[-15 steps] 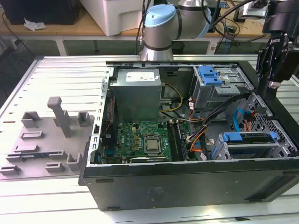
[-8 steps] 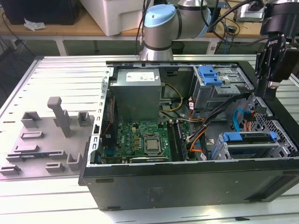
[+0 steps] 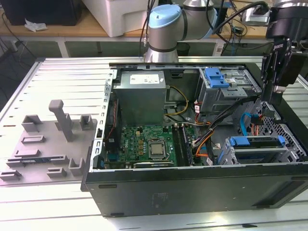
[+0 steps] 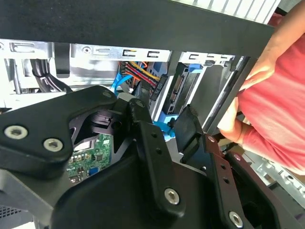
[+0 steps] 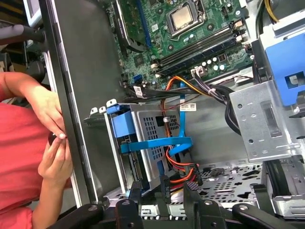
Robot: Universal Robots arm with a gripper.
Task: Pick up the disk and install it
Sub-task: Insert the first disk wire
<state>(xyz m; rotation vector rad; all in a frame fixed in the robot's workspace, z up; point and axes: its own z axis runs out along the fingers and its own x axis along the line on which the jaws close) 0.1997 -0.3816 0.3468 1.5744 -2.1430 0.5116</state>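
The slatted metal bench [image 3: 57, 77] runs right up to where I'm standing, and on it lies a black computer case [image 3: 192, 192], opened on its side. The robot arm [image 3: 166, 24] stands behind the case. At the exterior view's left, beside the case, a grey fixture plate [image 3: 43, 144] sits on the bench. The green motherboard [image 3: 144, 142] lies in the middle of the case. The disk [image 3: 255, 142] sits in the lower drive cage in the case's corner at the exterior view's right, blue bracket uppermost, and a blue cable [image 5: 157, 143] crosses the cage side. The black fingers [image 3: 272, 90] hang over that end, above the disk and not touching it. In the second wrist view they stand apart with nothing between them. A person's hand [image 5: 53, 160] is at the case wall beside the cage.
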